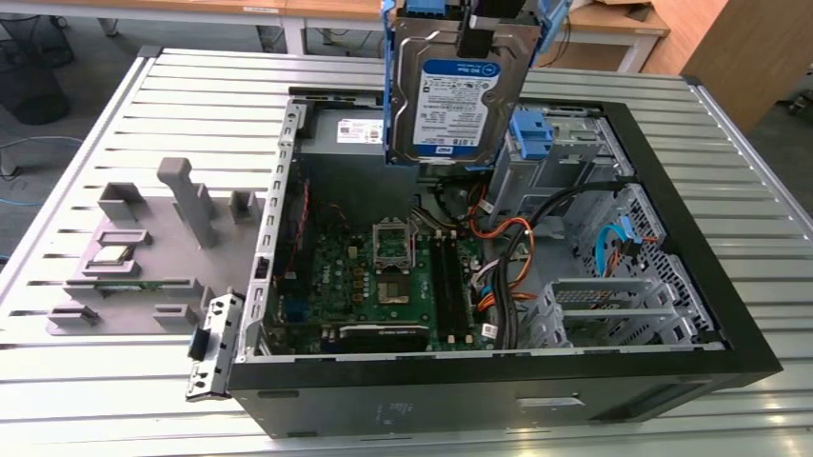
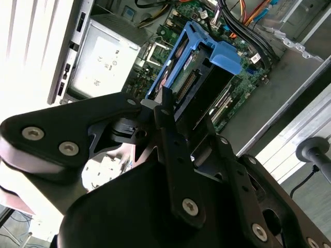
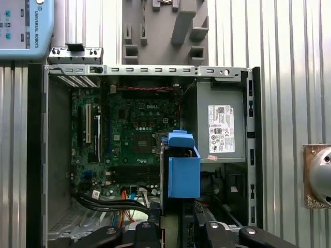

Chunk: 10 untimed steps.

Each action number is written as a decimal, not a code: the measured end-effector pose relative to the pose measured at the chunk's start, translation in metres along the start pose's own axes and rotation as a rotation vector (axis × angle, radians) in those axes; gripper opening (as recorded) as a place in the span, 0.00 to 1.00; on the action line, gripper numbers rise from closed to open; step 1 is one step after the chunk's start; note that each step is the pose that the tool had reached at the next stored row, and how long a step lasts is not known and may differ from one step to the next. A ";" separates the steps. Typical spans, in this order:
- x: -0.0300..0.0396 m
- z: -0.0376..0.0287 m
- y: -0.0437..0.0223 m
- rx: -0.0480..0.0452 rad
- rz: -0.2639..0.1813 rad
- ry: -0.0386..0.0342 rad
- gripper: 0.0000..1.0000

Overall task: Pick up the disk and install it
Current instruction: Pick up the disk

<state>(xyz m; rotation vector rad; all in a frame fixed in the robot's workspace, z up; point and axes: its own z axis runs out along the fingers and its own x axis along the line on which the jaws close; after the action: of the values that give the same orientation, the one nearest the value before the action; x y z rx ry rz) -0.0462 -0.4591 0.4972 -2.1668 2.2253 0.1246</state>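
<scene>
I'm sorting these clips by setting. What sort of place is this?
Probably a lab or workshop for computer assembly: an open computer case lies on a slatted table, a grey fixture beside it, and the gripper holds the disk above the case.

Disk (image 1: 451, 95) hangs upright, label facing camera, claw (image 1: 475, 33) clamped on its top edge, above open computer case (image 1: 711, 314) lying on slatted counter (image 1: 152, 400). Grey fixture block (image 1: 140, 257) sits at the exterior view's left.

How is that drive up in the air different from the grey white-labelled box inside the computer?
The disk hangs upright above the case; the power supply sits mounted in its corner. The disk is flat, blue-framed; the power supply is boxy, plain grey. Both carry printed labels.
</scene>
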 end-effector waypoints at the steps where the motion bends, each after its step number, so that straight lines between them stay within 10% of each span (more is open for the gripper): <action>1: 0.0013 -0.0001 -0.0001 0.0000 0.000 0.0005 0.35; 10: 0.0140 -0.0012 -0.0010 0.0003 0.002 0.0048 0.35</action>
<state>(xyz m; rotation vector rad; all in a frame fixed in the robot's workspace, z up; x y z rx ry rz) -0.0456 -0.4731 0.4973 -2.1670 2.2301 0.1193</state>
